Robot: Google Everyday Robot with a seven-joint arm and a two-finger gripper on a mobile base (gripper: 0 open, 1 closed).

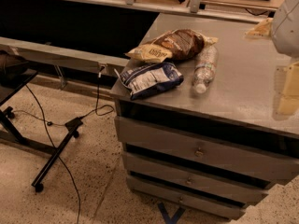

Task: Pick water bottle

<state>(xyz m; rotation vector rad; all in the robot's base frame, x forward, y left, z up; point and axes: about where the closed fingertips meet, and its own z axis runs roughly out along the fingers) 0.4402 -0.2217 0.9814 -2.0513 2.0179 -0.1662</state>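
Over on the left, a black stand (51, 158) is sitting on the speckled floor with cables trailing round it. Moving along, the grey table (243, 90) is carrying a little cluster at its near left corner: a blue-and-white crinkly bag (152, 78) is lying right at the front edge, and a brown bag with yellow ends (150, 54) is sitting just behind it.

Just right of the bags, the water bottle (206, 65) is lying on its side, its far end touching the brown bag. Its long axis is running from the back of the table toward the front, with the white cap pointing at the front edge.

At the far right edge, the pale claw (286, 91) is hanging over the table's right side, well apart from the bottle. It is open.

So the bottle is lying to the left of the claw in this view, with bare table between them. I am guessing the claw is going to need to travel left and close across the bottle's slim body, not along its length.
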